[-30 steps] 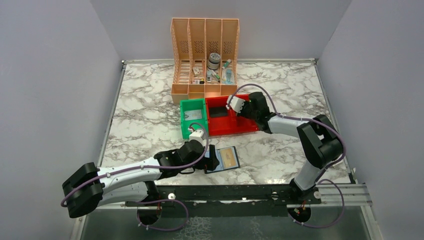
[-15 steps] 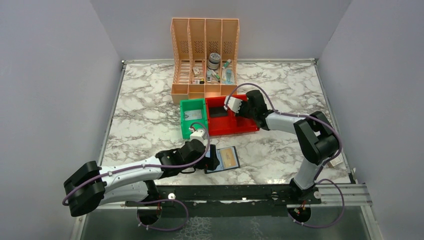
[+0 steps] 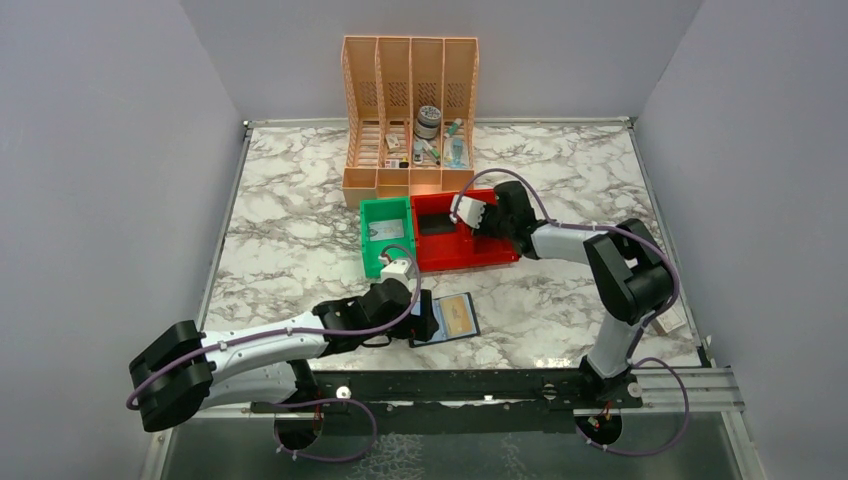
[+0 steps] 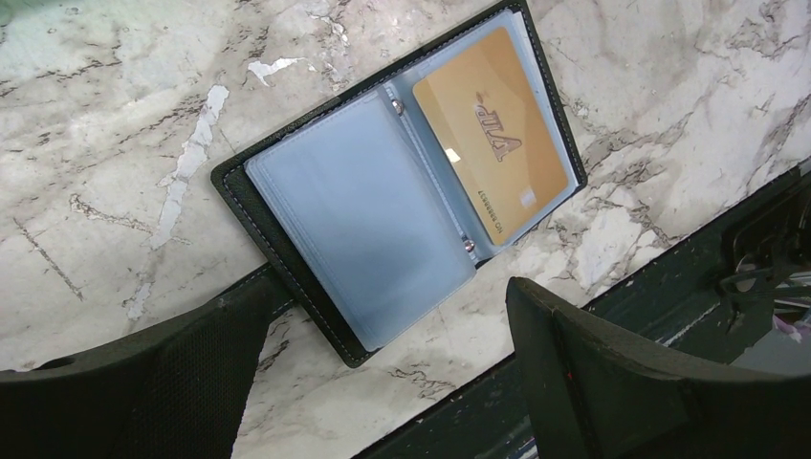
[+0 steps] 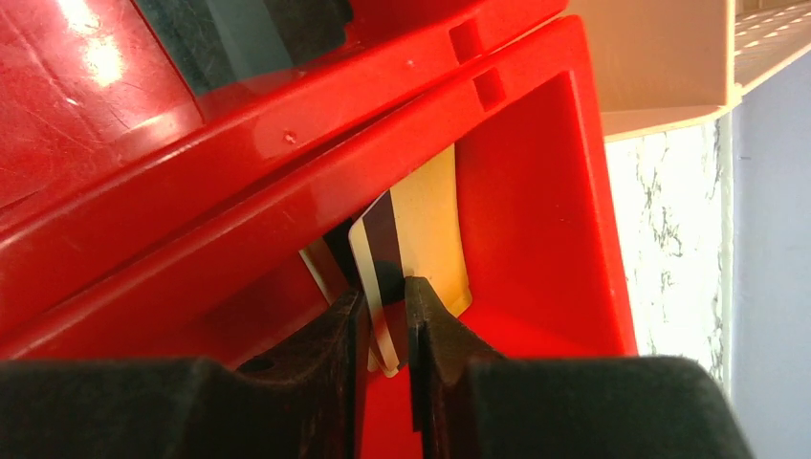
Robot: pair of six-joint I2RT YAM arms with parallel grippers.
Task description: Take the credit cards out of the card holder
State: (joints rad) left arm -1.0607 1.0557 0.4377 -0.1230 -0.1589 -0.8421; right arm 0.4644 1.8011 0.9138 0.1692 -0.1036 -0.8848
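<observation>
On the marble table [image 3: 290,210], our right claw [image 5: 383,292] has slackened round a card [image 5: 435,229] in the red bin [image 5: 536,191], grip uncertain; our left claw [image 4: 390,287] gapes wide.

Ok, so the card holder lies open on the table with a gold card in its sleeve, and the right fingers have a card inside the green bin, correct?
Not green: the right wrist view shows the right fingers and the pale card inside the red bin. The card holder does lie open on the table, gold card in its sleeve.
</observation>
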